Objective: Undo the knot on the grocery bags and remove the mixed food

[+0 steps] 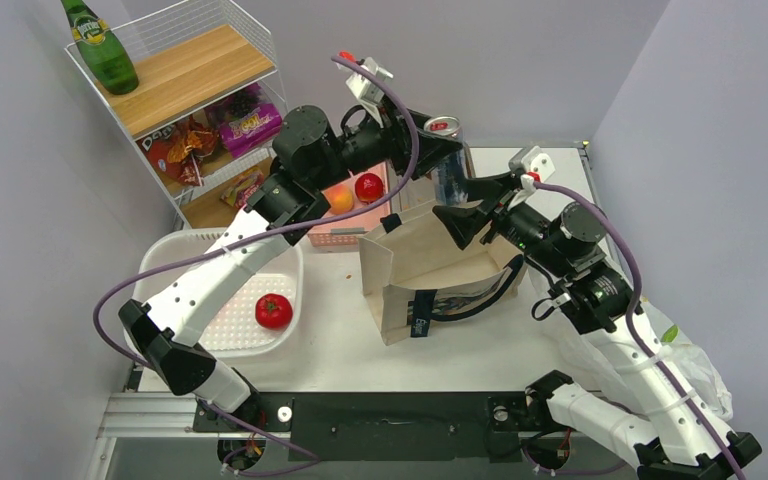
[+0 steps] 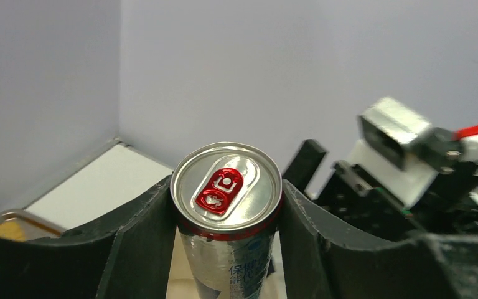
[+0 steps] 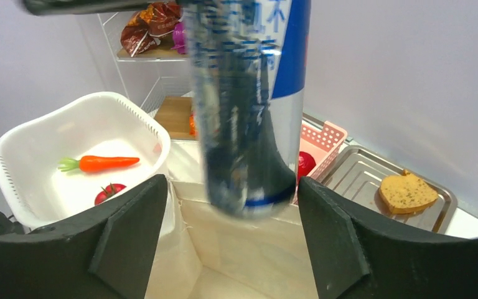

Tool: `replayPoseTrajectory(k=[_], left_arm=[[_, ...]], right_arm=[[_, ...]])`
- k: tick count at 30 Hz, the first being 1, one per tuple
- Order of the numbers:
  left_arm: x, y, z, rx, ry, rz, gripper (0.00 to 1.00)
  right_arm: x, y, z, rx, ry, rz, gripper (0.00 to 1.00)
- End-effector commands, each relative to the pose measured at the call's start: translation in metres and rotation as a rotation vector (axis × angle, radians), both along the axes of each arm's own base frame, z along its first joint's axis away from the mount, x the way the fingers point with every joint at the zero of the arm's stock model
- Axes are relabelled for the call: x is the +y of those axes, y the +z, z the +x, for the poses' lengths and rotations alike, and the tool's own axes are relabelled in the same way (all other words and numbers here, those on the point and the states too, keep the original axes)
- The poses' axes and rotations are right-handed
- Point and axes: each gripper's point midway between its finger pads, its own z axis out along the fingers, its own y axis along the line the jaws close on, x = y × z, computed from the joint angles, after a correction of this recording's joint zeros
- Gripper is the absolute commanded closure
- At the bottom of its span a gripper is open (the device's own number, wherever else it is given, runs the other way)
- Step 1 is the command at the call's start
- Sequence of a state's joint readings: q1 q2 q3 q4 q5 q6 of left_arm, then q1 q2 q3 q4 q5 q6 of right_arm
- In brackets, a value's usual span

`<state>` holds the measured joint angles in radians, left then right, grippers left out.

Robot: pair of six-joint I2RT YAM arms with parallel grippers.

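Note:
A tall silver drink can (image 1: 448,150) hangs upright above the open cream canvas tote (image 1: 430,270). My left gripper (image 2: 227,205) is shut on the can (image 2: 226,187) just below its red-tabbed lid, both fingers against its sides. My right gripper (image 3: 231,205) stands open around the can's (image 3: 249,106) lower end, with gaps on both sides, over the tote's mouth (image 3: 255,249). The translucent plastic bag (image 1: 685,350) lies at the right under my right arm. A tomato (image 1: 273,310) and a carrot (image 3: 99,163) lie in the white basket (image 1: 290,260).
A pink basket (image 1: 345,238) behind the tote holds a red fruit (image 1: 368,187) and a peach (image 1: 340,200). The wire shelf at the back left carries a green bottle (image 1: 100,45), crisp packets (image 1: 175,150) and a purple packet (image 1: 250,125). A metal tray (image 3: 361,180) holds bread (image 3: 407,191).

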<state>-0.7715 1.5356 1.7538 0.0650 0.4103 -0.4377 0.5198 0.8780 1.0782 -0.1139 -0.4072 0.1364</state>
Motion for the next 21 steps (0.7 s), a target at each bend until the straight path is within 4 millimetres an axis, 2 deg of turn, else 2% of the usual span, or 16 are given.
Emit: replayPoseTrajectory(k=[1,4,8,12,18,20,21], left_arm=[[0.056,0.057,0.038,-0.186,0.285,-0.054,1.0],[0.085,0.067,0.069,-0.299,0.486,0.014,1.0],[0.145,0.084,0.115,-0.369,0.769,0.06,1.0],[0.199,0.101,0.15,-0.415,0.974,0.098,1.0],[0.267,0.118,0.196,-0.458,1.21,0.155,1.0],[0.288,0.117,0.21,-0.444,1.279,0.175,1.0],[0.295,0.127,0.207,-0.452,1.297,0.156,1.0]], right_arm=[[-0.009,0.037,-0.003,-0.098,-0.037,0.029,0.26],[-0.015,0.038,0.0,-0.093,-0.07,0.027,0.22],[-0.022,0.035,0.007,-0.07,-0.112,0.018,0.22],[-0.027,0.032,0.011,-0.048,-0.138,0.017,0.21],[-0.025,0.027,0.015,-0.026,-0.134,0.012,0.21],[-0.024,0.028,0.016,-0.023,-0.13,0.012,0.21],[-0.024,0.028,0.016,-0.022,-0.129,0.011,0.21]])
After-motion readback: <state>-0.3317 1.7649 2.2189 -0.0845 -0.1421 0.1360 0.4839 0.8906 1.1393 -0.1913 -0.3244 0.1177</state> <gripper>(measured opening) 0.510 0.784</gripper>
